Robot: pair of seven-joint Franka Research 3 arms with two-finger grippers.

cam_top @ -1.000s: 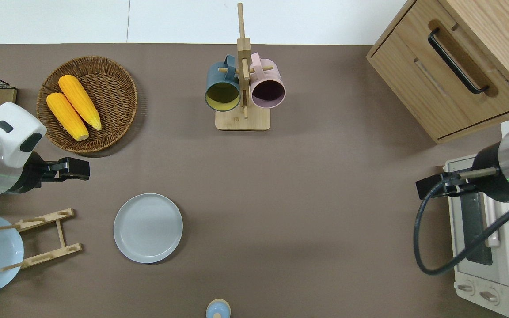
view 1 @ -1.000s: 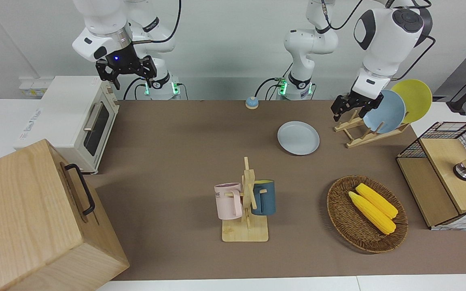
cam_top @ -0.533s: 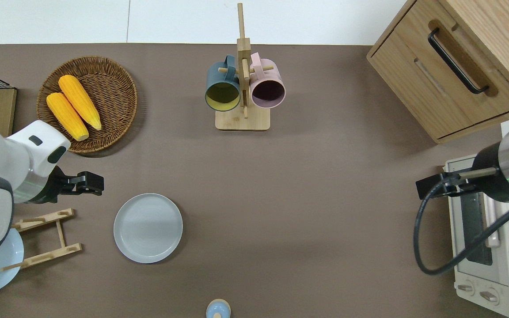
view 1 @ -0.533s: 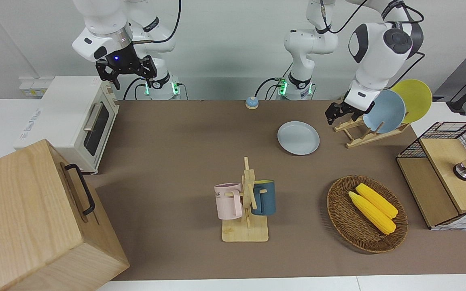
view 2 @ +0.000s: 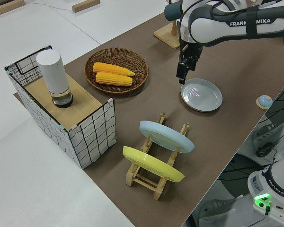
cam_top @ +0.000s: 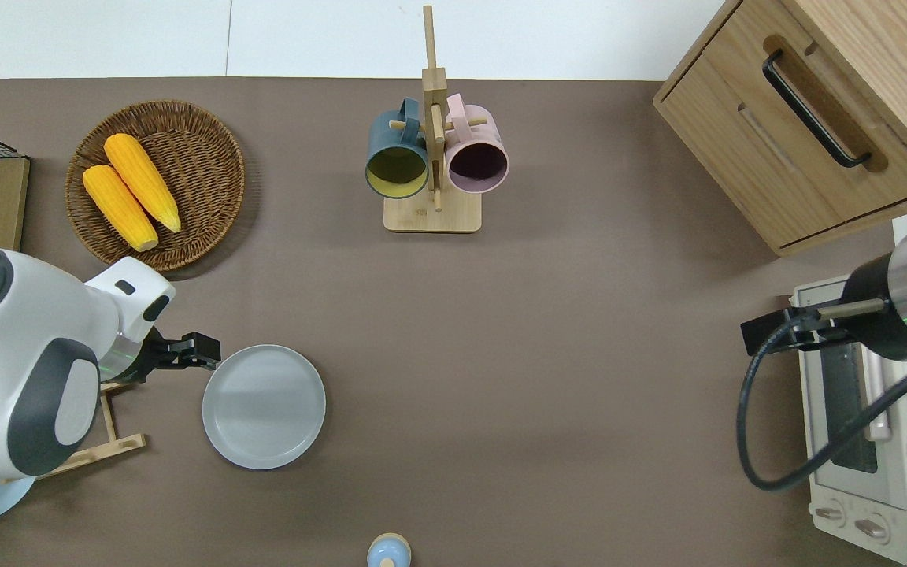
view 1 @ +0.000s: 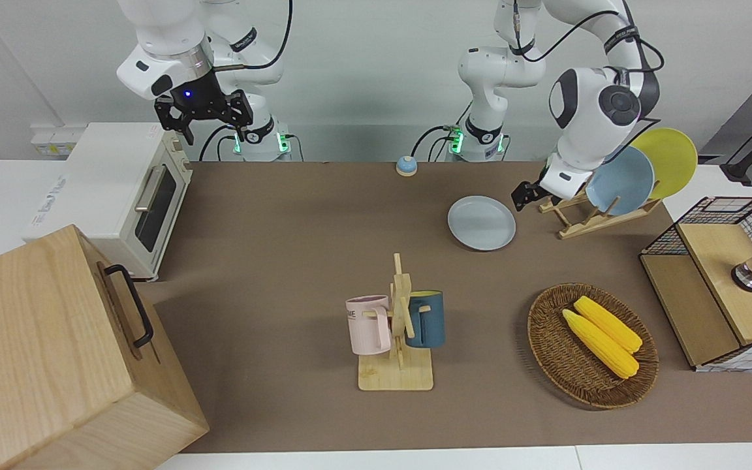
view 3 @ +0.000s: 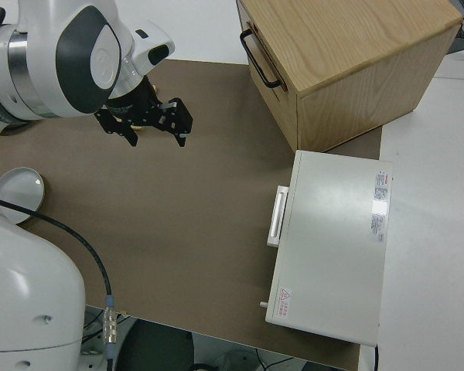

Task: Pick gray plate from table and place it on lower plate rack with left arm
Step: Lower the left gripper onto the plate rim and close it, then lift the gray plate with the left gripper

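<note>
The gray plate (view 1: 482,222) (cam_top: 264,406) (view 2: 201,94) lies flat on the brown mat, beside the lower plate rack (view 1: 595,220) (cam_top: 119,446) (view 2: 157,185). A sky-blue plate and a yellow plate lean in the rack's slots at the end away from the gray plate. My left gripper (view 1: 525,196) (cam_top: 201,353) (view 2: 183,75) hangs low over the plate's rim on the side toward the rack and holds nothing. The left arm hides most of the rack in the overhead view. My right gripper (view 1: 203,121) (view 3: 143,135) is parked, open and empty.
A wicker basket (view 1: 549,352) with two corn cobs lies farther from the robots than the rack. A mug stand (view 1: 397,326) holds two mugs mid-table. A wire box (view 1: 722,287) stands at the left arm's end. A toaster oven (view 1: 121,196) and a wooden cabinet (view 1: 56,352) stand at the right arm's end.
The left arm has swung from above the rack toward the gray plate and come lower, its gripper now at the plate's rim. The right arm has not moved.
</note>
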